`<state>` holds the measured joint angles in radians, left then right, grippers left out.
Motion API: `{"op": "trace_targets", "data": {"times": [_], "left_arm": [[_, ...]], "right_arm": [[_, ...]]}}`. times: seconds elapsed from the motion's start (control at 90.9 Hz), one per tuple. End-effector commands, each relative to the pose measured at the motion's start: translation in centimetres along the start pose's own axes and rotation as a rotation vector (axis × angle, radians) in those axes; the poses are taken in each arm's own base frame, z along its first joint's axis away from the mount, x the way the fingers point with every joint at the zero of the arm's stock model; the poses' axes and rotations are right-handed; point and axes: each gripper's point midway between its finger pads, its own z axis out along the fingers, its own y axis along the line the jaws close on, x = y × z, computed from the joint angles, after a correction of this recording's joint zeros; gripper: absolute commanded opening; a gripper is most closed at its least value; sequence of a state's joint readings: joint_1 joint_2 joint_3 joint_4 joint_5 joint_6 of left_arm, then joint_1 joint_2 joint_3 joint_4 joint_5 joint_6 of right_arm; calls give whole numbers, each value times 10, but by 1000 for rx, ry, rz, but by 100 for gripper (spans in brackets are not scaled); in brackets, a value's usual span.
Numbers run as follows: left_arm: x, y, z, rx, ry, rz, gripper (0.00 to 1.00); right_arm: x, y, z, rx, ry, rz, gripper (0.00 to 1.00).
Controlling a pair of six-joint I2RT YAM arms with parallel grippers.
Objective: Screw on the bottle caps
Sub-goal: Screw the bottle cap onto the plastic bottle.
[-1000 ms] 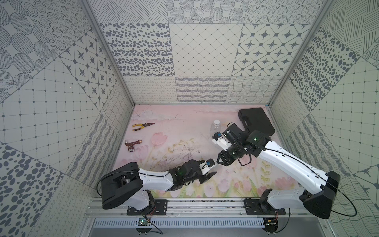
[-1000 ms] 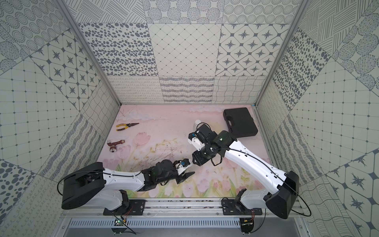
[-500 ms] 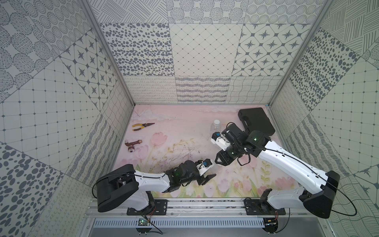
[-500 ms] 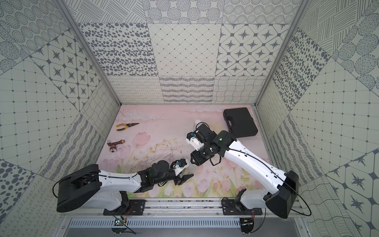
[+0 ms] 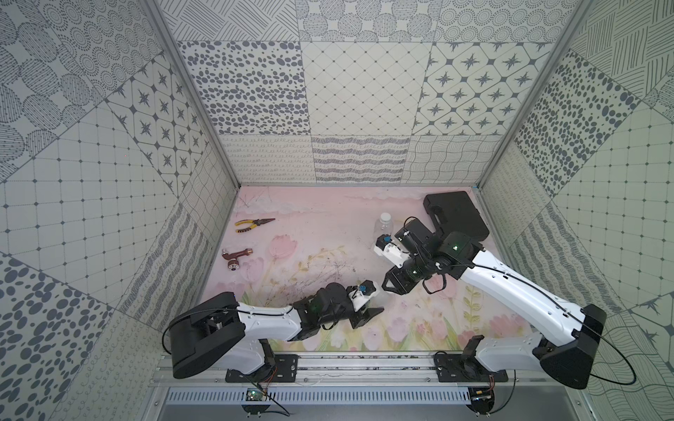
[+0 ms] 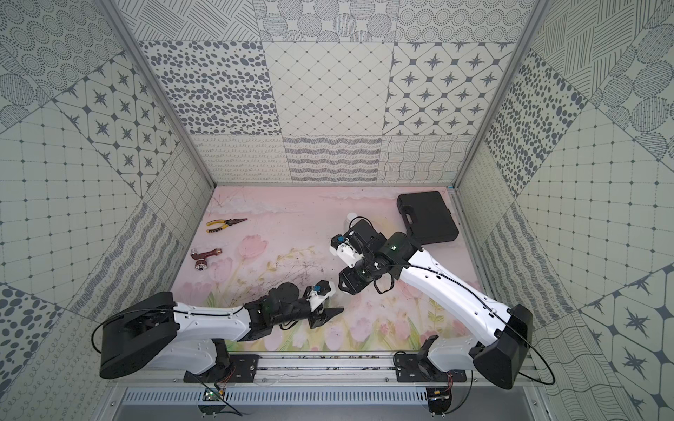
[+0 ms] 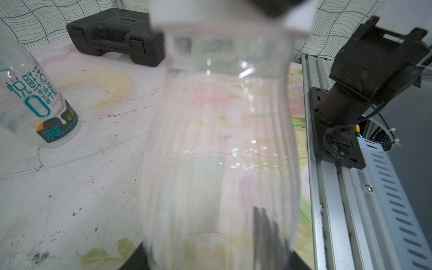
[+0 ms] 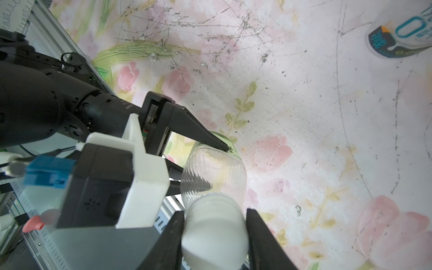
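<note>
Quick count of what's on the pink flowered table mat (image 5: 310, 218): two bottles, one cap I can be sure of, two arms and three bits of clutter.

The tall clear ribbed plastic bottle with the green label (image 8: 214, 173) is just toward 6 o'clock from the middle of the mat, caught between both arms. The left gripper (image 8: 218, 167) is clamped around its body, one black finger (image 8: 198, 133) touching it right at the label and the other showing through the plastic. The right gripper (image 8: 214, 233) is squeezed tight on the white round plastic cap (image 8: 214, 224), which sits on that bottle's top end. How far it's threaded on, I can't tell.

The short clear plastic bottle with the blue-and-white label (image 5: 384, 224) stands on its own at about 12 to 1 o'clock, just beside the right arm. Can't make out if it's capped.

Clutter:
- One black plastic carry case (image 5: 456, 215) in the 1 to 2 o'clock corner.
- One pair of yellow-handled pliers (image 5: 253, 224) at 10 o'clock.
- One reddish-brown metal tool (image 5: 235, 257) at 9 o'clock.
</note>
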<state>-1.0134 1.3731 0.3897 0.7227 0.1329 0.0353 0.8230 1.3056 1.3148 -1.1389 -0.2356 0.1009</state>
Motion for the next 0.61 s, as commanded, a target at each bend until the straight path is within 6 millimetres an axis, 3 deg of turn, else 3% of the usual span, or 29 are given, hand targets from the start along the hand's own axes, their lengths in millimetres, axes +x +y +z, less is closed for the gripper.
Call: {"op": "trace_targets", "data": {"times": [0.0,0.099,0.286,0.44,0.594], "left_arm": [[-47,-14,-6,95,-188,16,46],[-48,-21,-9,146,-202,7,47],[-66,-10,-17,104,-298,-48,48],[-71,1,-16,54,-321,-89,47],[-72,5,-14,34,-320,-98,47]], "right_arm": [[2,-5,-19,55,-60,-136,39],[-3,-12,-37,97,-144,-161,50],[-26,2,-58,-1,-403,-103,51],[-41,9,-67,-75,-613,-33,53],[-44,6,-63,-90,-708,-6,54]]}}
